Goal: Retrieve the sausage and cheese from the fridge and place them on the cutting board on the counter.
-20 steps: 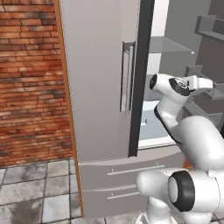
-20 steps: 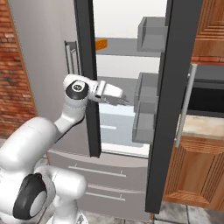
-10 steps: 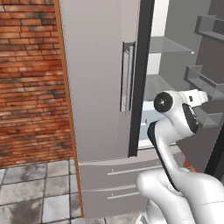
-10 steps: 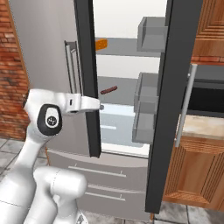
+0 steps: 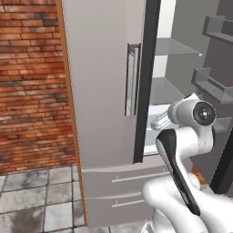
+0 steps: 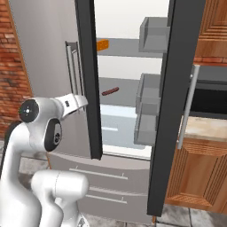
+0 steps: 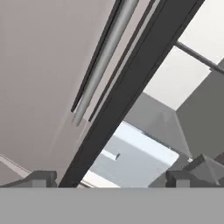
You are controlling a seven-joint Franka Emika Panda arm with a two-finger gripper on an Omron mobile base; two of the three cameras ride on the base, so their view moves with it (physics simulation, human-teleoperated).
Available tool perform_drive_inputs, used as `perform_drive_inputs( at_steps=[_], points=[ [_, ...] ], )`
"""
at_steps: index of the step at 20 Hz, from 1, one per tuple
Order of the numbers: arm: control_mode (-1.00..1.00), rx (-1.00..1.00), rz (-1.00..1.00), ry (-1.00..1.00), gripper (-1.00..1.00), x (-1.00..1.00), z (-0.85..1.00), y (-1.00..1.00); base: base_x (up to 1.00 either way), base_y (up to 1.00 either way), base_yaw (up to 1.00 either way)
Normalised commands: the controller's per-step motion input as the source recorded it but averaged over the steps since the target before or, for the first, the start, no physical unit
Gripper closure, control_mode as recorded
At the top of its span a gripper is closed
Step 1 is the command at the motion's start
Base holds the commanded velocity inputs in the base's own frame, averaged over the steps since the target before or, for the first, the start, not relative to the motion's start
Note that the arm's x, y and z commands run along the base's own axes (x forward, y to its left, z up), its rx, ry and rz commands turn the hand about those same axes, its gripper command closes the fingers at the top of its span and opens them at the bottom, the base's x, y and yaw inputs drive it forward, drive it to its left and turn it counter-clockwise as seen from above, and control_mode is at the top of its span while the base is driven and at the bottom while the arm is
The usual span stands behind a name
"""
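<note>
The fridge (image 6: pixel 44 48) stands with its right door (image 6: pixel 170 111) swung open and its left door (image 5: pixel 100 91) shut. An orange cheese (image 6: pixel 103 45) wedge sits on an upper shelf. Below it, the brown sausage (image 6: pixel 110 91) lies on the middle glass shelf. My gripper (image 7: pixel 111 179) is open and holds nothing. It is in front of the left door's dark edge, outside the fridge and left of the sausage, and its hand (image 6: pixel 74 103) points at the opening. The beige counter (image 6: pixel 201 128) is at the right; the cutting board is out of view.
Grey door bins (image 6: pixel 148 95) hang on the open right door. A pale drawer (image 6: pixel 117 126) sits low inside the fridge. The silver bar handle (image 7: pixel 103 65) runs close above my fingers. A black appliance (image 6: pixel 210 97) and wooden cabinets (image 6: pixel 195 173) are at the right, a brick wall (image 5: pixel 32 82) at the left.
My arm has drawn back out of the fridge toward the left door, leaving the sausage on its shelf. The gripper stays open.
</note>
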Motion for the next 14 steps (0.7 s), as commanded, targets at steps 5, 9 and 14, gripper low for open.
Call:
perform_drive_inputs(
  at_steps=[5,9,14],
  points=[
    [-1.0,0.26,0.07,0.12,-1.0,-0.01,0.21,0.55,0.0,0.0,0.0],
    [-1.0,0.01,-0.17,-0.06,-1.0,-0.11,0.01,0.31,0.0,0.0,0.0],
    [-1.0,0.04,-0.22,0.0,-1.0,0.0,0.05,0.11,0.0,0.0,0.0]
  ],
)
